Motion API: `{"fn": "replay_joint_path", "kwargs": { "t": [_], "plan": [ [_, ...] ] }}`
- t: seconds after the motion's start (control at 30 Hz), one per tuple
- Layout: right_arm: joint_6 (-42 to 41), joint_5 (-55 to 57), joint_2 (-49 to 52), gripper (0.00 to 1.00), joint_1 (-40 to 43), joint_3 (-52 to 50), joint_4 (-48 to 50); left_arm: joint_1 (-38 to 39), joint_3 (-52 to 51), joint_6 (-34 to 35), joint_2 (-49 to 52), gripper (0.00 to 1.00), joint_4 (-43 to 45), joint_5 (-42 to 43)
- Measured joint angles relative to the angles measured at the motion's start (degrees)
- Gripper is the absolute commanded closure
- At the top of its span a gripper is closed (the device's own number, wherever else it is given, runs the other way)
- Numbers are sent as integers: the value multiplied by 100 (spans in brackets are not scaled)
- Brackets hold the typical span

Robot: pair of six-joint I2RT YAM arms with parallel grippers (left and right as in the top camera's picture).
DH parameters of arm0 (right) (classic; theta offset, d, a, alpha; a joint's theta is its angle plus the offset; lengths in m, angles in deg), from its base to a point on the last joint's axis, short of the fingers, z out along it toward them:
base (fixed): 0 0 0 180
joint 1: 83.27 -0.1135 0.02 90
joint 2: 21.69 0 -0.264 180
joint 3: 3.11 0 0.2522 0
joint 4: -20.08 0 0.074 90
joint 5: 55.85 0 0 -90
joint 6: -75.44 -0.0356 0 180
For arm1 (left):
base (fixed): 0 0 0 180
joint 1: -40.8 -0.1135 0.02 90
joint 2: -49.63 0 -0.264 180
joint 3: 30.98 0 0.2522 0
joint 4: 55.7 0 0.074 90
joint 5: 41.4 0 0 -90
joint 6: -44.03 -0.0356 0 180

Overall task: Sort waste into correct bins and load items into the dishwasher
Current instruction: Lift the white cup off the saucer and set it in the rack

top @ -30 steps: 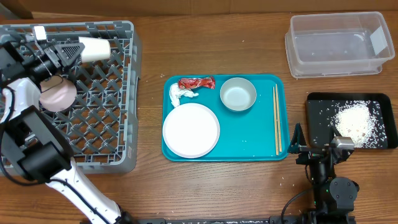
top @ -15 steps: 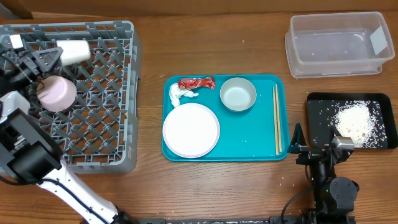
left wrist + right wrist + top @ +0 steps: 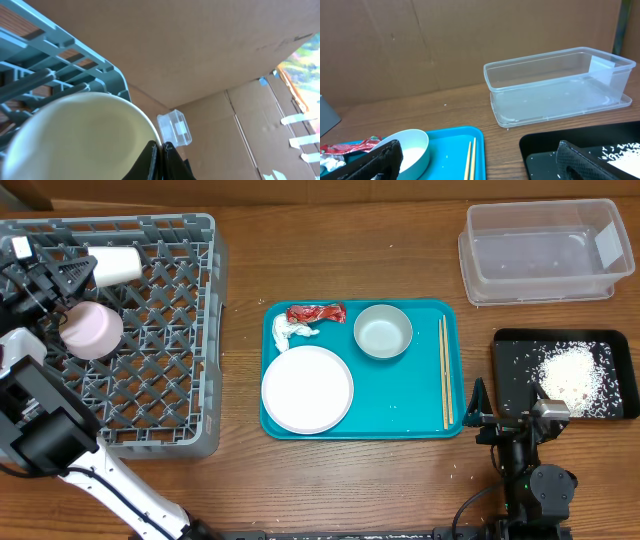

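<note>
Lying in rack, cup, apparently plate, bowl on tray

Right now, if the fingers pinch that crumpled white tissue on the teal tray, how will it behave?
The tissue looks crumpled and loose, so it will probably squash and weigh almost nothing. It seems to touch the red wrapper, so a pinch may drag that along. Pushed, it likely slides rather than rolls.

A wooden table stands before a brown cardboard wall.
</note>
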Motion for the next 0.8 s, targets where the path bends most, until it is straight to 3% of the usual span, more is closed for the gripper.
{"fn": "replay_joint_path", "kwargs": {
  "t": [0.33,0.53,0.57,0.6,0.63,0.8],
  "plan": [
    [4,2,2,0,0,0,0,426,0,-234,0,85,-2,-48],
    [4,0,2,0,0,0,-2,581,15,-415,-24,52,98,-24],
    [4,0,0,0,0,0,2,577,17,-402,-31,28,179,-22],
    [7,0,2,0,0,0,-7,553,17,-328,-31,11,363,-7],
    [2,0,2,0,0,0,0,516,11,-219,-31,0,699,2],
    [4,0,2,0,0,0,2,291,11,1432,7,0,3467,4]
  ]
}}
